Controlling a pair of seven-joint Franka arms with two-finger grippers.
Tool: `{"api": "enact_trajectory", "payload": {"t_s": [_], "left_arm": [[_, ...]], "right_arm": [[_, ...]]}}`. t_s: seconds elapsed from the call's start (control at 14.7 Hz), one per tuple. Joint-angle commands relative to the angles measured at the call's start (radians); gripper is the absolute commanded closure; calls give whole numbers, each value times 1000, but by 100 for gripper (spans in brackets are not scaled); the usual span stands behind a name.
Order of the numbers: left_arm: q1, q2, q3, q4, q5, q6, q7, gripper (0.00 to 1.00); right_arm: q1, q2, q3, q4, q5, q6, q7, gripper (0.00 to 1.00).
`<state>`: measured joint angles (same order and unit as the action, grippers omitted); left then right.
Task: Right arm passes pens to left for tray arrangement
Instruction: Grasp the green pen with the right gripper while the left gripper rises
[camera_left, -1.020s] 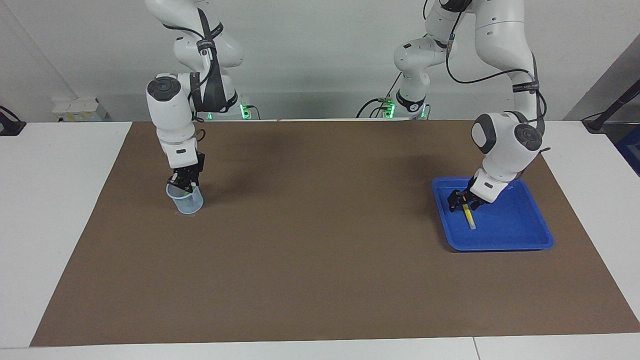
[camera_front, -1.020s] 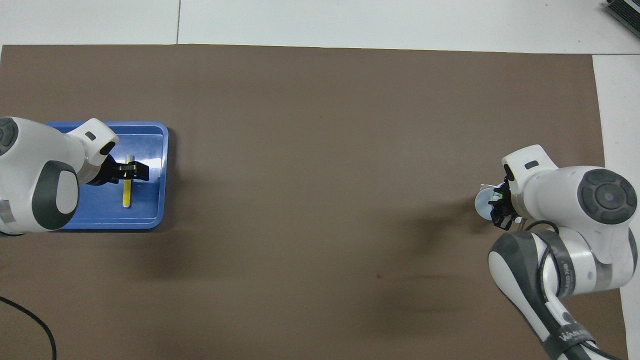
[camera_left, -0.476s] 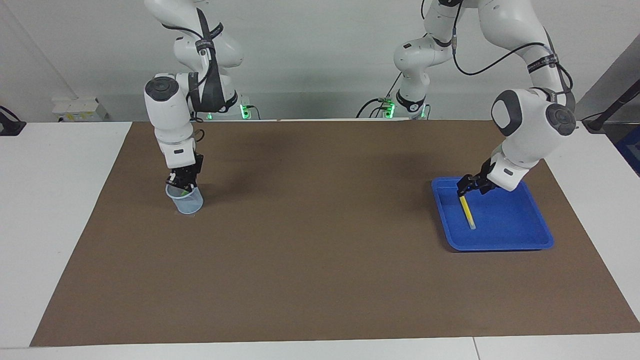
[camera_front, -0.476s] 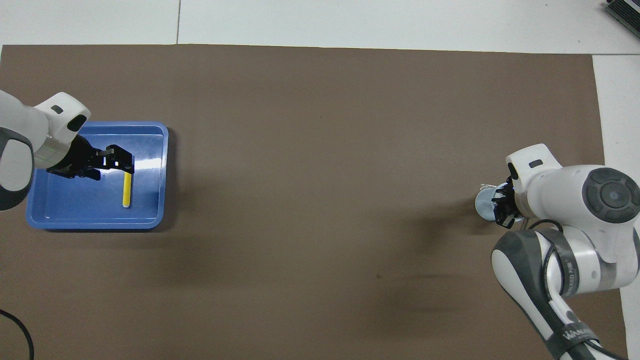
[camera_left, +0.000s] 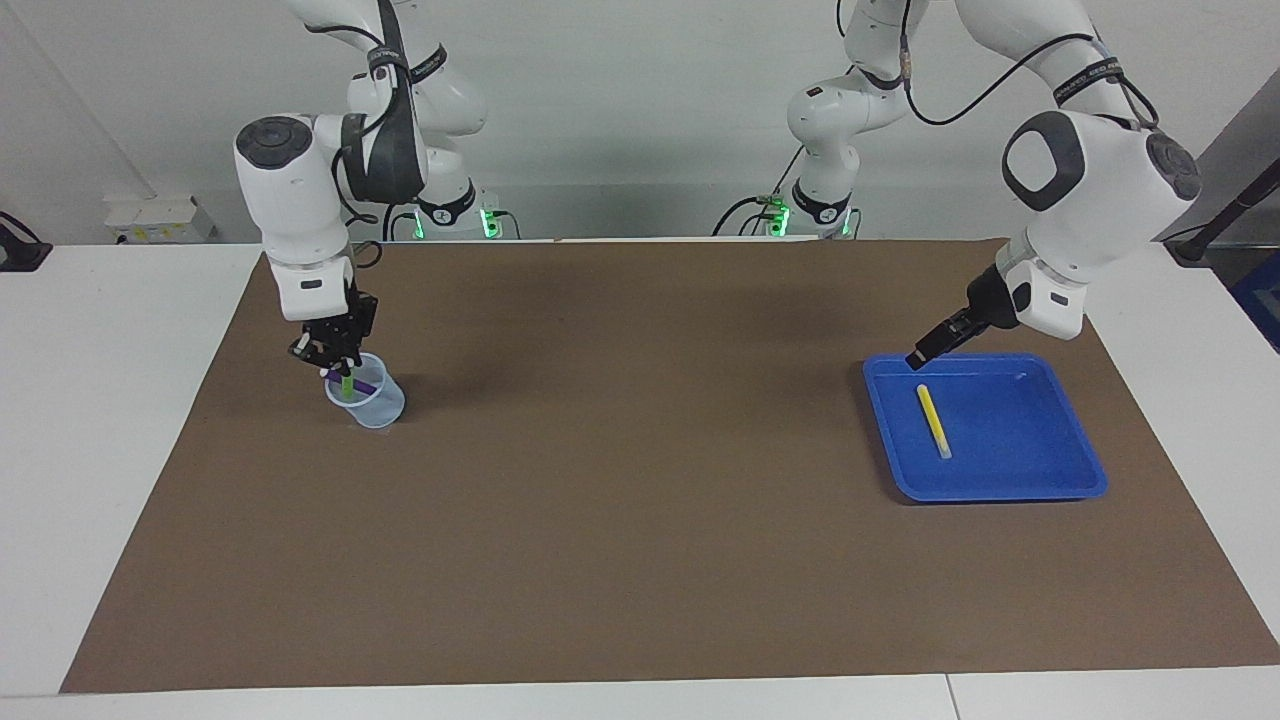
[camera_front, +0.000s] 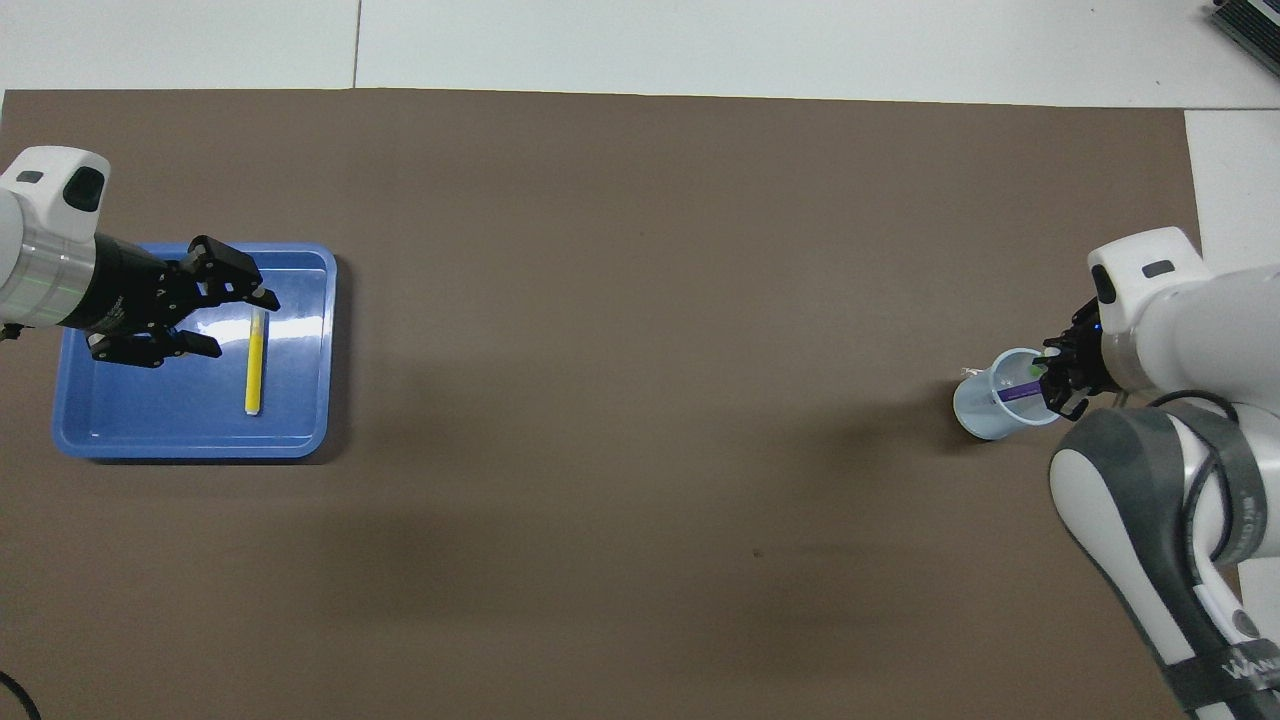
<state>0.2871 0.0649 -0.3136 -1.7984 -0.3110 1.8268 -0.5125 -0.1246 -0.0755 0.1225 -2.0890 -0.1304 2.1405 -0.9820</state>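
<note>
**Two arms, one pen in the tray, two in the cup**

Two Franka arms at the brown mat (camera_left: 640, 560), which covers most of the white table (camera_left: 110, 420) and leaves a huge open stretch between cup and tray, plus bare mat out to every edge.

Left arm (camera_left: 1090, 200) is bent at the elbow with the wrist angled down toward the tray. Its left gripper (camera_front: 215, 315) hangs over the blue tray (camera_left: 1030, 470), above the half farther from the robots, fingers spread apart and holding nothing. The overhead view shows that spread clearly; from the facing view it's just a dark wedge, but that view does show it's well clear of the tray floor.

Right arm (camera_left: 300, 210) drops nearly straight down at its own end of the table. The right gripper (camera_left: 337, 362) is at the mouth of the see-through cup (camera_left: 368, 400), fingertips pinched together on the green pen (camera_left: 347, 384), which stands up out of the cup. The cup looks tipped from overhead, but it stands upright.

The purple pen (camera_front: 1015, 393) lies across the inside of the cup, easiest to see from overhead. The yellow pen (camera_left: 934, 421) lies flat in the tray, near the rim that faces the middle of the table, apart from the left gripper.
</note>
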Motion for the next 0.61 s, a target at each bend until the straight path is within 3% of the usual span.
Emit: {"api": "enact_trajectory", "payload": {"t_s": [0.0,0.27,0.41,0.54], "left_arm": [[-20,-71,8,-12,-91,-21,-203,18],[-58,-112,7,-18,-148,-14,-402,18],[-57,-114,5,-13,-154,-14,-405,18],[-59,-125,7,-13,-183,-8,-470,18]], "right_arm": [[-21,10,9,79,26,-14,70,100],[20,10,14,187,175,-148,308,100],[42,9,14,205,236,-163,417,100],[45,11,14,207,392,-156,564,100]]}}
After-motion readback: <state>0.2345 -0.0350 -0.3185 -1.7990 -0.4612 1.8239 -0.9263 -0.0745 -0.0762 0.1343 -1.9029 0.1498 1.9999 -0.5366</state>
